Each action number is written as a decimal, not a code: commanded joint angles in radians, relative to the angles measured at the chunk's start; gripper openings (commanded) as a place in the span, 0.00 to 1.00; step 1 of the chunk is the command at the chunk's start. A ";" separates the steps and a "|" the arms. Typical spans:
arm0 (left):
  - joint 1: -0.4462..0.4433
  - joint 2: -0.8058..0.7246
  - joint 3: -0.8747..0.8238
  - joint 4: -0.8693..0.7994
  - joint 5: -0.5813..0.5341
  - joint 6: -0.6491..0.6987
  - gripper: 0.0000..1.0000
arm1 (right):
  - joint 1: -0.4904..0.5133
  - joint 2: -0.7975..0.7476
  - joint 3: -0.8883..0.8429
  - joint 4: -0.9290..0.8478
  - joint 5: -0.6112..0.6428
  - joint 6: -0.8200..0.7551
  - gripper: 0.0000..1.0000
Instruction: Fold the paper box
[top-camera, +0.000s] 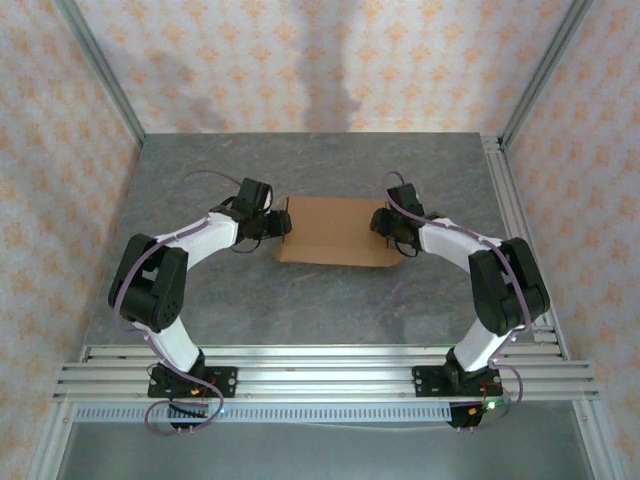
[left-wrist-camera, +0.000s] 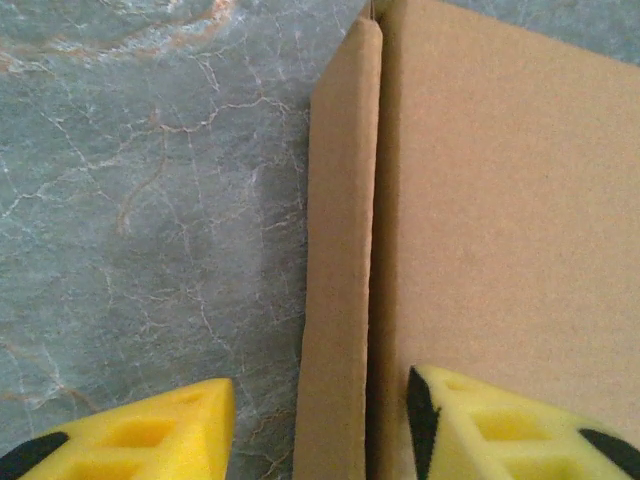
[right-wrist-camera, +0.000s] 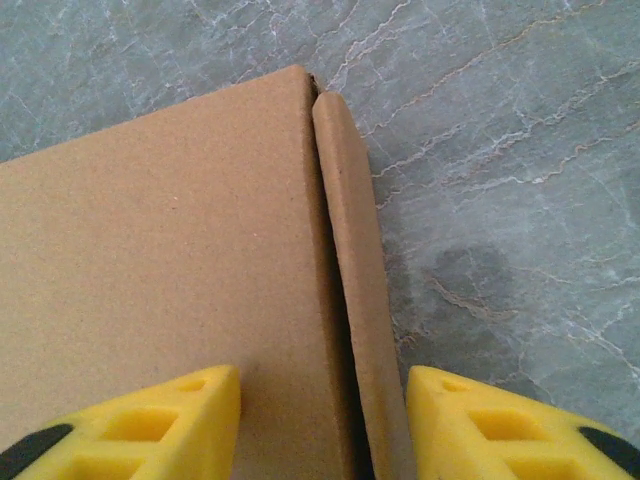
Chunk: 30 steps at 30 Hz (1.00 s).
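The flat brown cardboard box (top-camera: 335, 235) is laid centrally on the grey tabletop (top-camera: 300, 310), its upturned end flaps (left-wrist-camera: 340, 250) straddled unclamped by the parted left hand (left-wrist-camera: 320, 400) and right hand (right-wrist-camera: 325, 385), most folding judged undone.

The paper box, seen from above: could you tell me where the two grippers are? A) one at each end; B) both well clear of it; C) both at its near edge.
A: the left gripper is at the left end of the paper box, the right gripper at its right end.
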 joint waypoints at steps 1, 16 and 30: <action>0.005 0.019 -0.020 0.029 0.020 -0.010 0.39 | -0.010 0.037 0.004 -0.010 -0.023 -0.007 0.44; 0.028 0.049 -0.024 0.045 0.112 0.030 0.09 | -0.031 -0.081 -0.036 0.052 -0.092 0.014 0.69; 0.051 0.101 0.001 0.040 0.173 0.042 0.06 | -0.083 -0.244 -0.143 0.075 -0.137 -0.007 0.75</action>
